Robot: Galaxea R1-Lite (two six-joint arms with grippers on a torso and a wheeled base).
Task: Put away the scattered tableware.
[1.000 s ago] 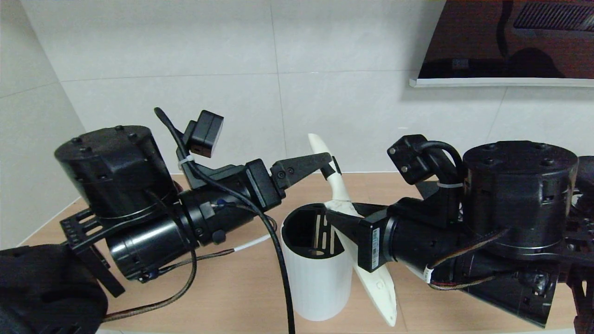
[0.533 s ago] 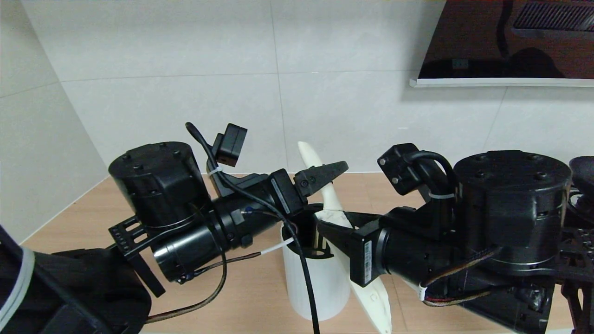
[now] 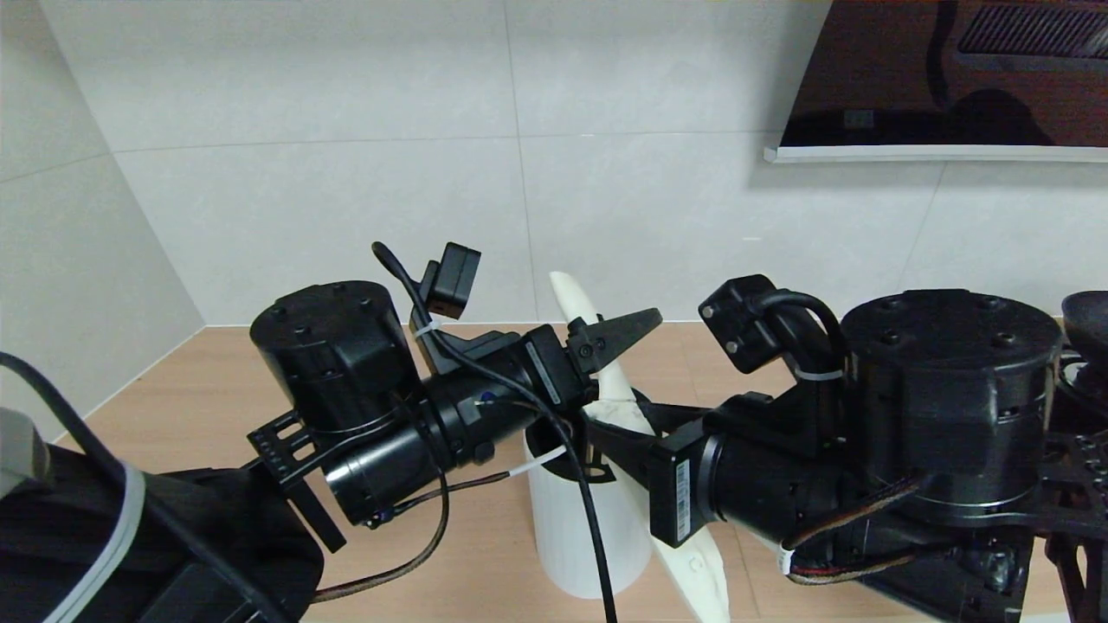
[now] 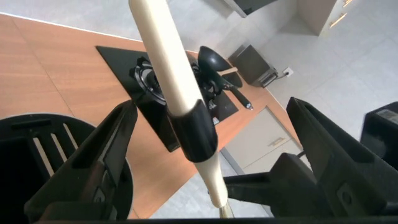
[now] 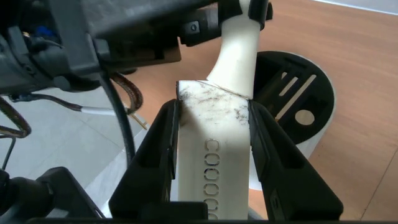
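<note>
Head view: the right gripper (image 3: 619, 424), at centre frame, is pinching the white spatula (image 3: 578, 305) near the top of its blade. The handle is pointing up at frame centre. The blade is hanging outside the white holder (image 3: 580, 536) at bottom centre, just beside its wall. The left gripper (image 3: 632, 355) is coming in from the left above the holder's mouth.

Left wrist view: its fingers (image 4: 112, 149) are standing spread, one on each side of the handle (image 4: 174, 81), and neither is touching it. The holder's black insert (image 4: 37, 162) is lying beneath.

Right wrist view: the jaws are pressing flat against both edges of the soiled blade (image 5: 214, 143).

Assessment: a handover to the left arm is probably under way. The left jaws should be closing squarely on the handle's dark band before the right is letting go. After that, the blade needs lifting clear of the rim before it is lowered into an open compartment.
</note>
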